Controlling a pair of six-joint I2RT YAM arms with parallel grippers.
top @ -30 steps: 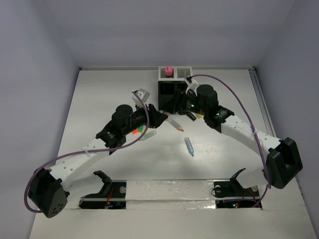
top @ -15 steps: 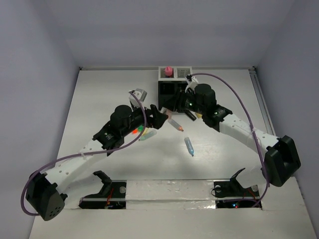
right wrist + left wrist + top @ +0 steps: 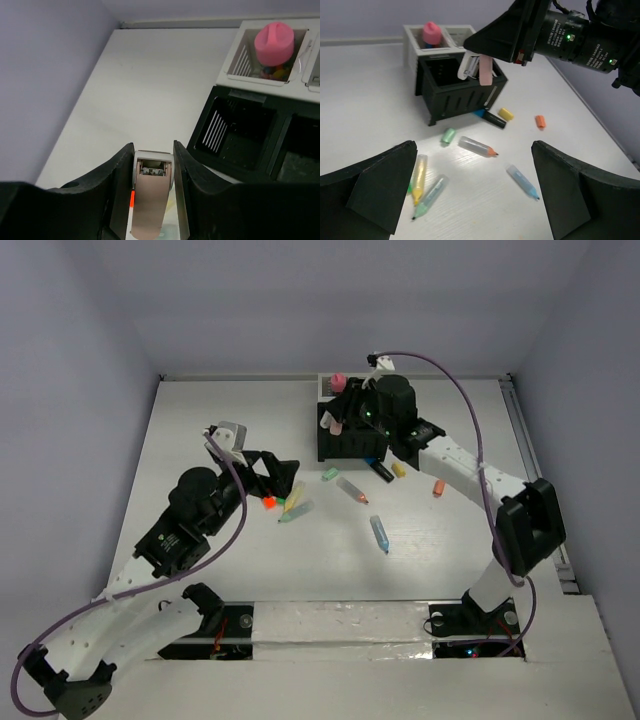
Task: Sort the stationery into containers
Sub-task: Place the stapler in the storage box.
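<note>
While right gripper [image 3: 152,156] pinches pale pink flat item [image 3: 148,200] between both fingers, I read left gripper [image 3: 474,146] as spread wide, holding nothing. Pink item hangs by black compartments of organizer [image 3: 451,97], at table's 12 o'clock in top view; whether over one, cannot tell. Pink tube [image 3: 431,34] upright in white compartment at organizer's 11. Loose toward 6: green cap [image 3: 449,135], clear marker [image 3: 476,146], light blue pen [image 3: 521,181]. Yellow pen [image 3: 419,178] toward 7. Black marker [image 3: 494,119], yellow cap [image 3: 506,113], orange cap [image 3: 540,121] toward 4. Markings on right arm [image 3: 580,40] too small to read.

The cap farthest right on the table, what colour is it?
Orange cap, clearest in left wrist view.
</note>
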